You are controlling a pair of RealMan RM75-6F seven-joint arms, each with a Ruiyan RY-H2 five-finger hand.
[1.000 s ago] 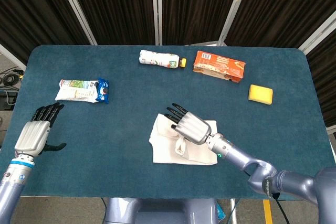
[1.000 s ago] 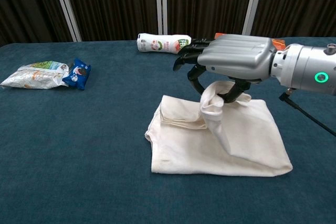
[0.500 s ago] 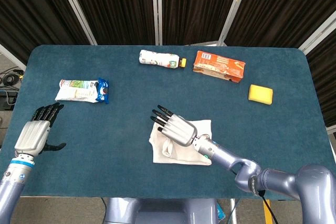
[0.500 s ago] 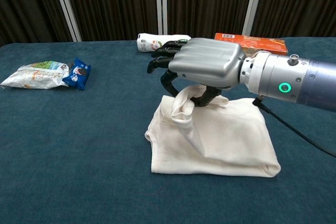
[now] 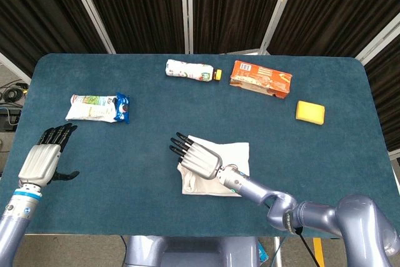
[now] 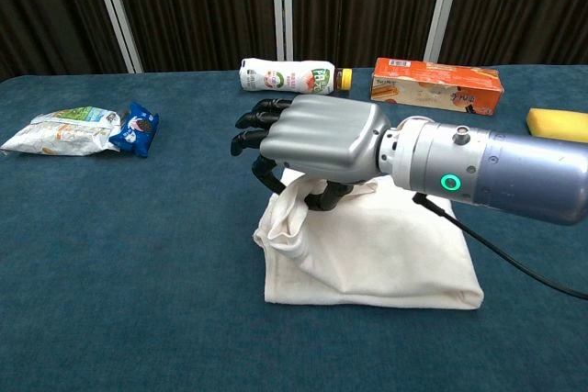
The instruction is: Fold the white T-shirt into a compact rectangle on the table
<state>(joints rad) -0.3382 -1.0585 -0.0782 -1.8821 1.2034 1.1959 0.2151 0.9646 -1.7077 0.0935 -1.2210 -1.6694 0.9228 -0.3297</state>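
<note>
The white T-shirt (image 5: 232, 155) lies partly folded on the blue table (image 5: 144, 148), in front of centre. My right hand (image 5: 196, 159) hovers over the shirt's left edge, palm down. In the chest view the right hand (image 6: 317, 139) pinches a raised fold of the T-shirt (image 6: 386, 254) beneath its palm, while its other fingers point left. That fold hangs from the hand down to the shirt's left side. My left hand (image 5: 42, 159) is open near the table's left front edge, holding nothing; the chest view does not show it.
A snack bag (image 5: 99, 108) lies at the left. A white bottle (image 5: 190, 70) and an orange box (image 5: 260, 79) lie at the back. A yellow sponge (image 5: 310, 112) sits at the right. The shirt is near the front edge.
My right hand has moved left and toward the front, carrying the pinched fold from the shirt's middle to its left edge. The shirt's outline has narrowed. The left hand has not moved.
</note>
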